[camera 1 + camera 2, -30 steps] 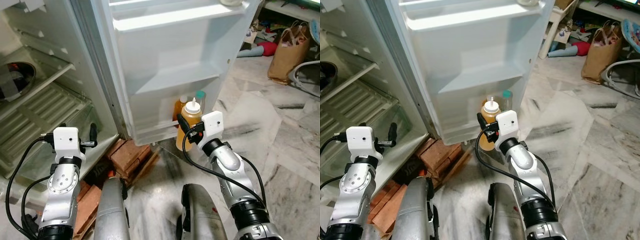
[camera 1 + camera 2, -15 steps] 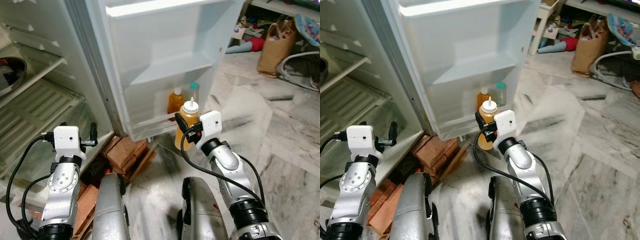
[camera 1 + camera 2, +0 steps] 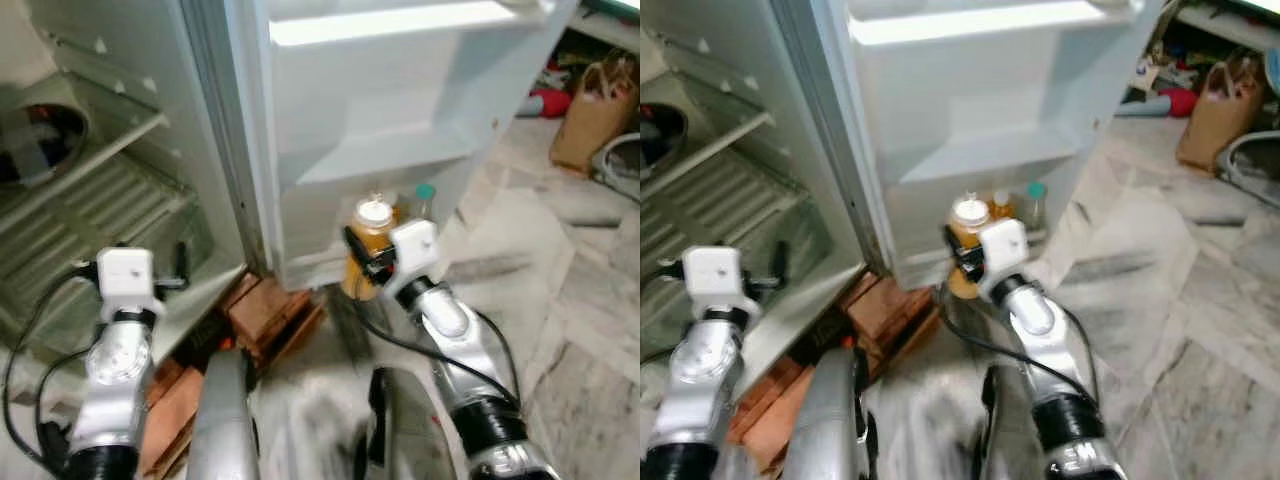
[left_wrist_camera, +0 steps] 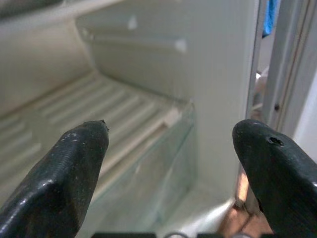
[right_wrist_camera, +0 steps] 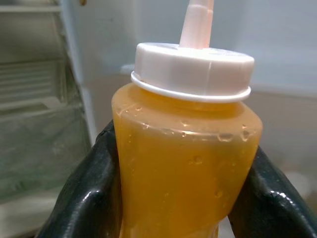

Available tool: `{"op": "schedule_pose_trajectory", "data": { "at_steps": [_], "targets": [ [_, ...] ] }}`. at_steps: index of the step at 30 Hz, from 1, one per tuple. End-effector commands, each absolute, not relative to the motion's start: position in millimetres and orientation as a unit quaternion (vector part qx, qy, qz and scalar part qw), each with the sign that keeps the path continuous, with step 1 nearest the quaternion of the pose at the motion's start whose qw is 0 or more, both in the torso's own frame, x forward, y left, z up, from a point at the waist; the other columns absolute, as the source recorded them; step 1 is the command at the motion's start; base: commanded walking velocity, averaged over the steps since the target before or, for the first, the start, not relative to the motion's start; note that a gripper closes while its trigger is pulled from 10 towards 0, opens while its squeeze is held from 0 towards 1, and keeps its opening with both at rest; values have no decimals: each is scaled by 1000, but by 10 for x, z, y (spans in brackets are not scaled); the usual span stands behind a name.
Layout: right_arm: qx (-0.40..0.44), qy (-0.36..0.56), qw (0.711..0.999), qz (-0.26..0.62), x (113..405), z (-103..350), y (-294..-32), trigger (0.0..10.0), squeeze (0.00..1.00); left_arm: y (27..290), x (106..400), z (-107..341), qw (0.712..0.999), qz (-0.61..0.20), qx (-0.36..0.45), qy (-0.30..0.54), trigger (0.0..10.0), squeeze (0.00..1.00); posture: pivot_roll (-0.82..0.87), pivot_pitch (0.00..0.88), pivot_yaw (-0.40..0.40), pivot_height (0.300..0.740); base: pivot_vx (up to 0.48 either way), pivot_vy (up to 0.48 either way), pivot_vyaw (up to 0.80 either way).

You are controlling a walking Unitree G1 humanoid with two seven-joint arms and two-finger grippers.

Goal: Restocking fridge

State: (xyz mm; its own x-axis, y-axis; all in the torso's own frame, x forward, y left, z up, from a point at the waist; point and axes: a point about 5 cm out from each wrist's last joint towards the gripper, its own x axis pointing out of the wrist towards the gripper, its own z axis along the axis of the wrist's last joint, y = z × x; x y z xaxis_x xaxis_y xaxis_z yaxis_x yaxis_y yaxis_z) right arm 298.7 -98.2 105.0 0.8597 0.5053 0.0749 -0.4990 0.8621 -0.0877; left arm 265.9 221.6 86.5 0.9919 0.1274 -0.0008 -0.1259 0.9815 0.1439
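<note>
My right gripper [image 3: 360, 258] is shut on an orange squeeze bottle [image 3: 370, 243] with a white nozzle cap [image 5: 192, 69]. The black fingers [image 5: 89, 193] press on both sides of its body. I hold it upright, just in front of the bottom shelf [image 3: 312, 262] of the open fridge door. On that shelf behind it stand a small orange bottle [image 3: 1000, 205] and a green-capped bottle [image 3: 425, 194]. My left gripper [image 4: 168, 144] is open and empty, low in front of the fridge's lower compartment with its glass-fronted drawer [image 4: 163, 163].
The fridge interior [image 3: 110, 200] holds ribbed shelves and a dark bowl [image 3: 35, 150]. Red bricks [image 3: 268, 308] prop the fridge base. A brown paper bag [image 3: 592, 118] and clutter lie at the far right on the marble floor [image 3: 560, 290].
The whole view has shifted and blurred as the camera moved. The held bottle now sits further left in front of the door's bottom shelf. The left arm keeps its pose.
</note>
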Motion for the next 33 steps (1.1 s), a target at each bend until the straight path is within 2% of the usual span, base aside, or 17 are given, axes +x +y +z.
{"op": "schedule_pose_trajectory", "data": {
  "at_steps": [1, 9, 20, 27, 33],
  "targets": [
    [-43, -42, 968, 242, 2993, 1022, -1134, 10000, 0, 2125, 2681, 870, 997, 49, 65, 2, 10000, 0, -33, 132, -2, 568, 424, 0, 0],
    [-41, -41, 970, 236, 3001, 1018, -1144, 10000, 0, 2123, 2688, 870, 997, 53, 61, 2, 10000, 0, -33, 138, -4, 568, 376, 0, 0],
    [-39, -35, 968, 245, 2995, 996, -1143, 10000, 0, 2186, 2520, 759, 995, 69, 62, 27, 10000, 0, -33, 139, -3, 568, 0, 0, 0],
    [-26, -1, 943, 331, 2926, 925, -1009, 10000, 0, 2298, 2367, 690, 991, 94, 77, 48, 10000, 0, -20, 139, -1, 568, 0, 0, 0],
    [-32, -7, 946, 322, 2955, 937, -1011, 10000, 0, 2317, 2305, 658, 991, 99, 76, 56, 10000, 0, -12, 140, -4, 568, 0, 0, 0]
  ]
}}
